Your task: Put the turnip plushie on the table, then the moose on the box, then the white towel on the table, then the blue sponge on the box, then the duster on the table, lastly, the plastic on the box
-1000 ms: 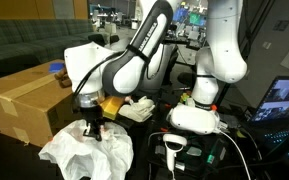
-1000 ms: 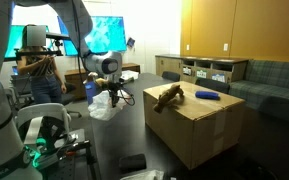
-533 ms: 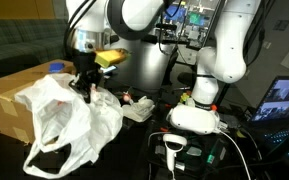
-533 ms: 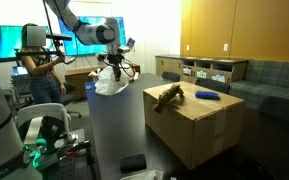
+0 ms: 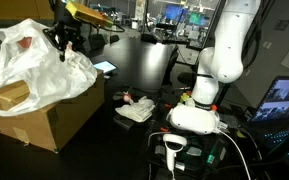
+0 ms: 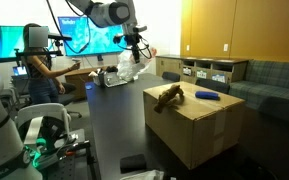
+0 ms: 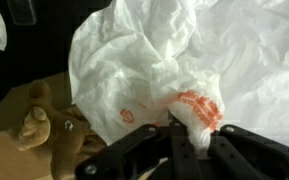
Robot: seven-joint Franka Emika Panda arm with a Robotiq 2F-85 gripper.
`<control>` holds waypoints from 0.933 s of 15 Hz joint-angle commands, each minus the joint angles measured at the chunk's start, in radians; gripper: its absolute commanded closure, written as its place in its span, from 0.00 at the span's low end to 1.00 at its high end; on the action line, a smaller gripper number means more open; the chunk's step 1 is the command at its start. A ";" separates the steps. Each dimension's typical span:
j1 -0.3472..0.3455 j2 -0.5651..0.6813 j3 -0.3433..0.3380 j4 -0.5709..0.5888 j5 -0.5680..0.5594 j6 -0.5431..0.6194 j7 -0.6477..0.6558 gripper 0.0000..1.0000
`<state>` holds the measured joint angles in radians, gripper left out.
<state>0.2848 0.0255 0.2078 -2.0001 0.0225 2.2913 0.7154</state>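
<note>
The plastic (image 5: 39, 60) is a thin white carrier bag with a red print. It looks nearly weightless, limp and a little slick. It will billow, drag and catch on corners rather than keep a shape, though it will not break. A pinch on a gathered wad of film should hold better than one on a single layer, which could slide out. The hand (image 7: 174, 140) has such a hold in the wrist view: its 2 fingers are pressed together on a bunched fold just by the red print, with the rest of the bag ballooning away from them. The bag hangs in the air from that pinch. In an exterior view its lower folds drape across the top of the box (image 5: 44, 125). In the wrist view, cardboard and the moose (image 7: 39, 125) lie below it. From these views I cannot tell whether the bag is squarely over the top or by its near edge. The box is closed and serves as a platform: the moose lies near one end of its top and the blue sponge (image 6: 206, 95) toward the far edge. Nothing shows inside the bag. The dark surface (image 6: 114, 120) runs beside the box.
</note>
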 commanded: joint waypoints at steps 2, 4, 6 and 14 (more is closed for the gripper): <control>-0.028 0.184 -0.016 0.267 -0.018 -0.059 0.092 0.99; -0.027 0.254 -0.036 0.370 -0.004 -0.095 0.126 0.99; -0.020 0.328 -0.057 0.471 0.000 -0.140 0.172 0.99; -0.009 0.587 -0.141 0.819 0.014 -0.310 0.384 0.99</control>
<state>0.2566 0.5068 0.0973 -1.3531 0.0247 2.0562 1.0181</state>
